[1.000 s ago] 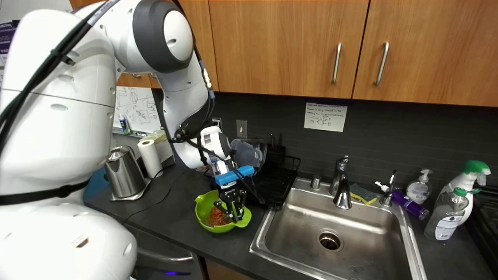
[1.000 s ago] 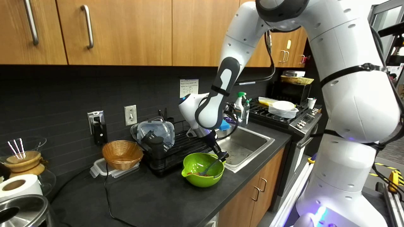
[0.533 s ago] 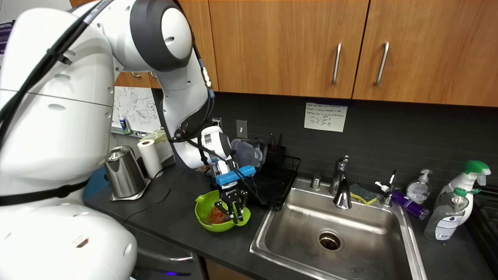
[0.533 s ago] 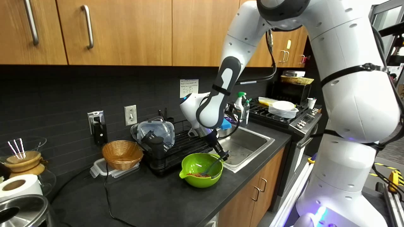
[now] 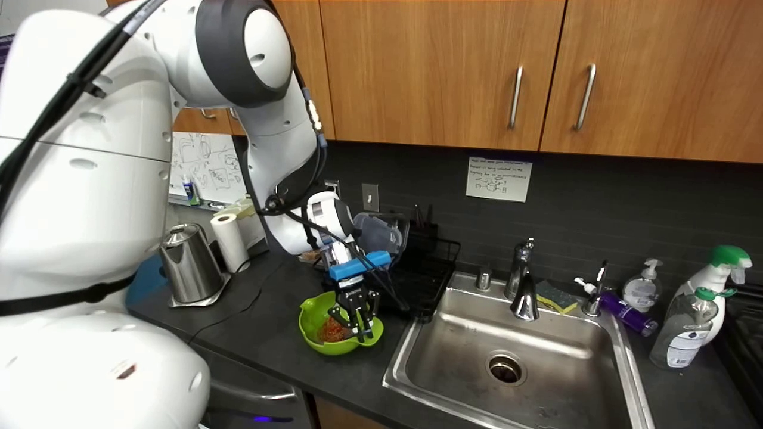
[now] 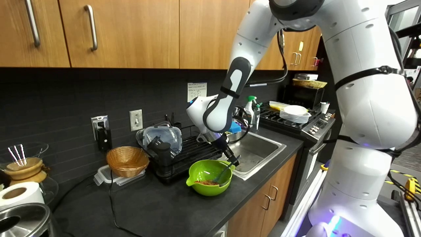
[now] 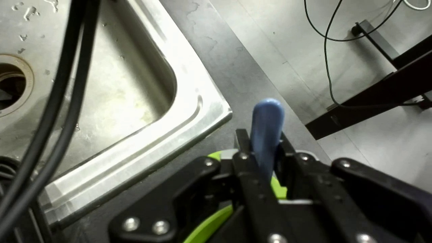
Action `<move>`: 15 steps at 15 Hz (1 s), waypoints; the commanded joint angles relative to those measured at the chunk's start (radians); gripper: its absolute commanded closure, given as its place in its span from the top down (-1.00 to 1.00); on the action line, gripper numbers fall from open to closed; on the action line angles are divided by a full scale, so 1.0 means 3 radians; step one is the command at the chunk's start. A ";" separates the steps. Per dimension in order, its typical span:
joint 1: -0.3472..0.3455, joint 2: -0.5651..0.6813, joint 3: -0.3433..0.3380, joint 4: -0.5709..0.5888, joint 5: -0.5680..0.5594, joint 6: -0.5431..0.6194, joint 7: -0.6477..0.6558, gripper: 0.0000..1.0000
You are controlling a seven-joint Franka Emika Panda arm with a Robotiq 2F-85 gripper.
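1. Our gripper [image 7: 264, 140] is clamped on a blue-handled utensil [image 7: 267, 118]; in the wrist view we see the handle pinched b/w the jaws, w/ its rounded end poking out past them.
2. In an exterior view we see the utensil slanting down into a green bowl [image 6: 210, 191]; its lower end is inside, right by some reddish-orange food [image 6: 205, 182]; its exact head shape we can't make out.
3. The jaws hang over the bowl's rim on the sink side; can't tell if they touch it.
4. The bowl stands upright on the dark table [image 6: 158, 210], just beside the steel sink [image 5: 447, 357] & near the black dish rack [image 6: 197, 149]; we get this in both exterior views.
5. Farther off we've got a steel kettle [image 5: 191, 265], a paper towel roll [image 5: 229, 241] & a wicker basket [image 6: 127, 171].
6. Around the sink: faucet [image 5: 524, 301], sponge [image 5: 555, 298] & misc. bottles [image 5: 682, 333], incl. a green-topped sprayer [image 5: 730, 259].
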 commanded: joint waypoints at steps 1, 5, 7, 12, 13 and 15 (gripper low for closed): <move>0.0045 0.0121 0.0025 0.0173 0.0091 -0.0230 -0.0079 -0.90; 0.0060 0.0252 0.0077 0.0361 0.0123 -0.0375 -0.0121 -0.90; 0.0071 0.0296 0.0097 0.0435 0.0146 -0.0413 -0.0155 -0.90; 0.0071 0.0346 0.0138 0.0537 0.0167 -0.0413 -0.0203 -0.90; 0.0072 0.0349 0.0144 0.0548 0.0170 -0.0411 -0.0211 -0.90; 0.0070 0.0349 0.0162 0.0564 0.0184 -0.0399 -0.0229 -0.90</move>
